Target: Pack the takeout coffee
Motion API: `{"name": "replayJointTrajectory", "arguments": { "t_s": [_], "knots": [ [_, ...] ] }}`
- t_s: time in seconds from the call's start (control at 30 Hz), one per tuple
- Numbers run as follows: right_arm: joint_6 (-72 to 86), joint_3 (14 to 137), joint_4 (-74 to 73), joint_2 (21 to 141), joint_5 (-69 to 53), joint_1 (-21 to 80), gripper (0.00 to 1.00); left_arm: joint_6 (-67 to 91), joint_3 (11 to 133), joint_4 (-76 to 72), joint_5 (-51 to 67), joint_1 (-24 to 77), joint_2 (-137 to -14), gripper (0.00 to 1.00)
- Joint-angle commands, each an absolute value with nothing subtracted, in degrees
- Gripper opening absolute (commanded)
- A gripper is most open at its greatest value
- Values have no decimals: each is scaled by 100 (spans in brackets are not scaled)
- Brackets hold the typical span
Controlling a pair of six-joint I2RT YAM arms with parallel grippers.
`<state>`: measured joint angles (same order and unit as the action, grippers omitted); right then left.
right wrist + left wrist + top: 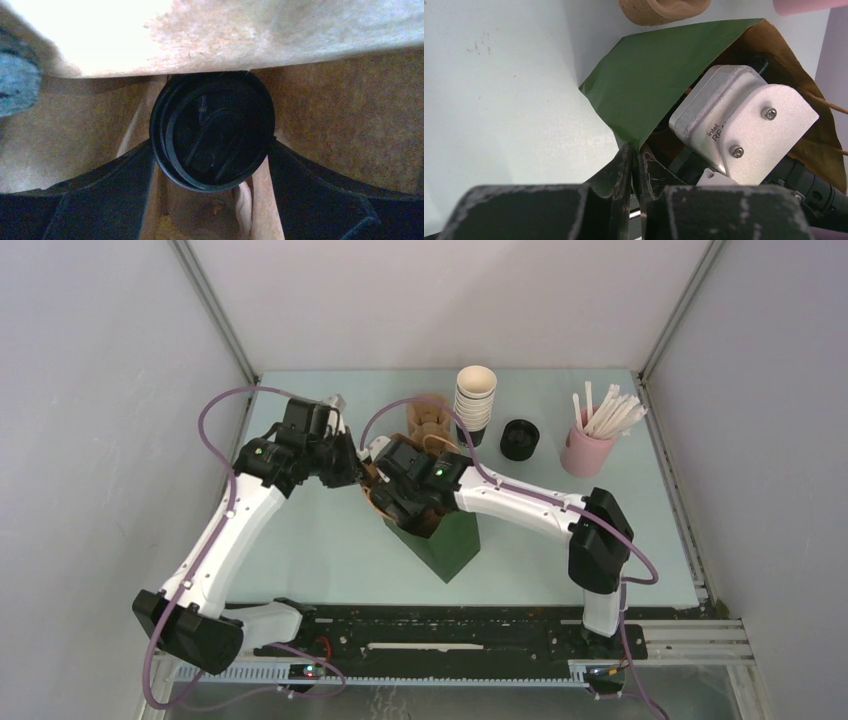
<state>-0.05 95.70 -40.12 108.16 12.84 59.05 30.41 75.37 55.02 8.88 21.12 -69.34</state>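
The green bag (pixel 452 545) is standing on the counter (pixel 320 540) between the 2 arms, leaning toward the left arm. The left tool (pixel 633 156) is pinching the bag's upper edge. Its 2 fingers are pressing almost together with only the green paper between them, holding that side of the mouth out.

The right arm is reaching down through the mouth, so the right tool (pixel 212 150) is sitting inside the bag, with brown paper lining showing all around it. The takeout coffee (pixel 212 131) is sitting inside the bag between that tool's fingers (pixel 115 190), its black lid facing the wrist camera. The fingers are standing wide, 1 on each side of the cup and right against the lid's rim. The lid is hiding the cup wall, so I cannot tell whether they are gripping it or only flanking it.

At the back of the counter, a stack of white-rimmed cups (pixel 475 400), a short stack of black lids (pixel 518 439) and a pink holder (pixel 585 452) of white sticks are standing apart from the bag.
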Motion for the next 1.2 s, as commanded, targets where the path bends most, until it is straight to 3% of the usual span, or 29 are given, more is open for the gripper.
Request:
{"name": "replayJointTrajectory", "arguments": {
  "t_s": [0.0,0.3,0.9,1.17],
  "knots": [
    [158,9835,-4111,10458,1133,5915,90,2965,7746,5692,1185,2197,-6911,13],
    [83,9831,-3965,10313,1206,5993,96,3011,7738,5680,1219,2206,-6865,17],
    [10,9651,-3736,9657,1334,6111,93,3072,7691,5748,1165,2224,-6869,17],
    [9,9822,-3724,9211,1324,6128,93,3067,7699,5807,1154,2224,-6860,22]
  ]
}}
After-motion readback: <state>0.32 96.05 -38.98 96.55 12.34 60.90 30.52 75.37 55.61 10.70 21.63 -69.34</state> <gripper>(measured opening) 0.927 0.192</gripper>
